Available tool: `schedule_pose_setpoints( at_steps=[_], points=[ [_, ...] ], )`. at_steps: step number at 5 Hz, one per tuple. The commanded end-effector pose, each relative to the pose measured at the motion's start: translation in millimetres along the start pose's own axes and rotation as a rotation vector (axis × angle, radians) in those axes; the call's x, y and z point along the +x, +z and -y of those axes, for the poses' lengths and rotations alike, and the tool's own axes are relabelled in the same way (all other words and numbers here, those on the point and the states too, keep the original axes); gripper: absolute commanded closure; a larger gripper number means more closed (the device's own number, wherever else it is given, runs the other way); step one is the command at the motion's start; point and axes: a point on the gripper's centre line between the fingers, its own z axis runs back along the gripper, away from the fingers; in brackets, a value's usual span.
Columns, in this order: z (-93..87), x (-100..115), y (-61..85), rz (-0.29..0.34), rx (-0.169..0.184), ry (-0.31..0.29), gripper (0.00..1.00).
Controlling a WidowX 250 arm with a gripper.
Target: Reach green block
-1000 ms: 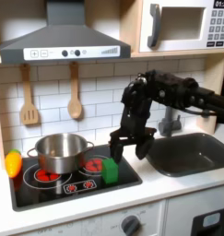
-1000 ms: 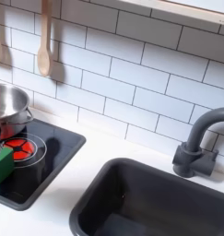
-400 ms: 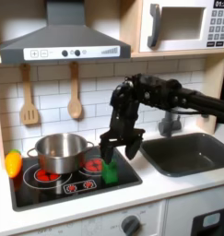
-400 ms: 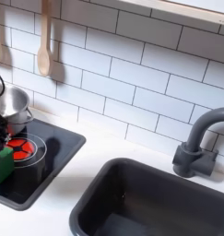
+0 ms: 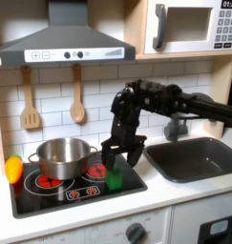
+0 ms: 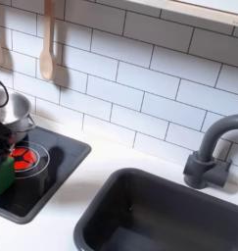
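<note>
The green block is a small, bright green upright piece standing on the black stovetop, near its front right corner in the first exterior view. My gripper hangs open directly above it, one finger on either side of the block's top, with nothing held. In the second exterior view the green block sits at the left edge beside the red burner. A steel pot stands just left of the block on the stove.
A yellow-orange toy lies at the stove's left edge. Right of the stove are the dark sink and the grey faucet. Wooden utensils hang on the tiled wall; a microwave sits high on the right.
My arm has shifted slightly left and lowered a little, with the open gripper over the green block. The block and pot have not moved.
</note>
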Motion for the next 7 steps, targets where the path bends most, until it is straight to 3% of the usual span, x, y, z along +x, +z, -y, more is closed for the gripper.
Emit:
schedule_pose_setpoints(
  at_steps=[1,7],
  points=[
    [1.6,8.3,-9.5,-0.01,0.0,0.001,0.0],
    [1.5,12.0,-37.9,-0.077,0.007,0.001,0.0]
  ],
)
